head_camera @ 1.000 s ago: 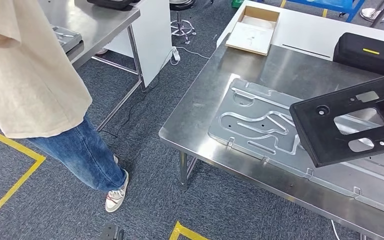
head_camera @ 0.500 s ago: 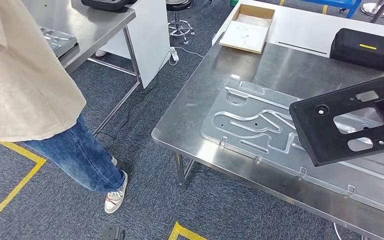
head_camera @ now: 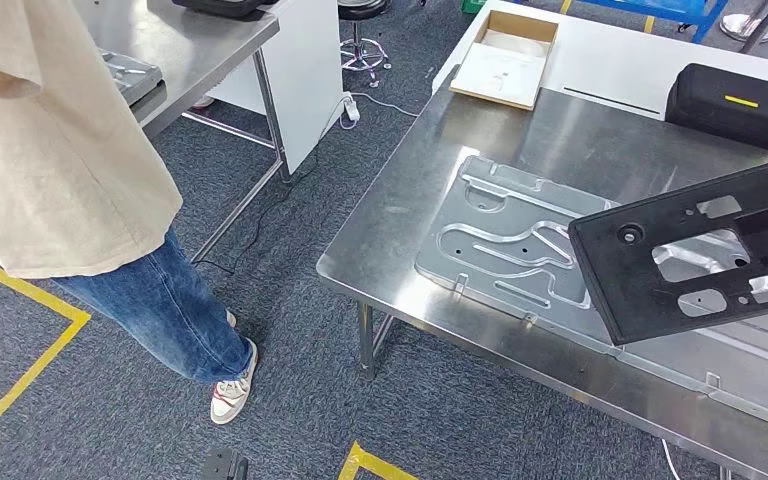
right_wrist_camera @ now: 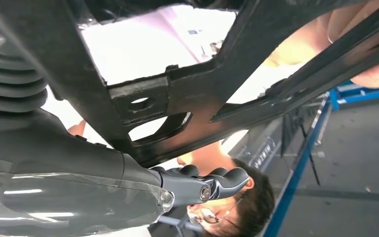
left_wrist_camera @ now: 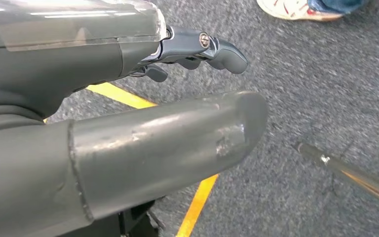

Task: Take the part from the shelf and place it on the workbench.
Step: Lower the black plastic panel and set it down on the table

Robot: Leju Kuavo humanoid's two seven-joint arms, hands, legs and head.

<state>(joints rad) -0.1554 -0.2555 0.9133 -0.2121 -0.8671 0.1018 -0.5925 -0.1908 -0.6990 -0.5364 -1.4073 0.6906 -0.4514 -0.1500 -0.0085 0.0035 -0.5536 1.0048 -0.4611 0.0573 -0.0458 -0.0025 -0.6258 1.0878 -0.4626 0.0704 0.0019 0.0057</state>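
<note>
The black plastic part (head_camera: 610,280), a flat frame with several cutouts, hangs tilted above the right side of the steel workbench (head_camera: 410,210). It hovers over a stamped metal plate (head_camera: 500,240) lying on the bench. In the right wrist view my right hand (right_wrist_camera: 79,182) is open by the black part (right_wrist_camera: 187,94), which crosses over its fingers (right_wrist_camera: 212,182). My left hand (left_wrist_camera: 128,89) hangs over the carpet with its fingers (left_wrist_camera: 212,47) apart and nothing in it.
A person (head_camera: 60,150) stands at the left, beside a second steel table (head_camera: 180,50). A black case (head_camera: 730,100) and a shallow cardboard box (head_camera: 508,60) sit at the workbench's far end. Another person (right_wrist_camera: 246,202) is past the part. Yellow tape (head_camera: 30,360) marks the floor.
The whole view has shifted a little. The black part has sunk slightly and moved left over the metal plate.
</note>
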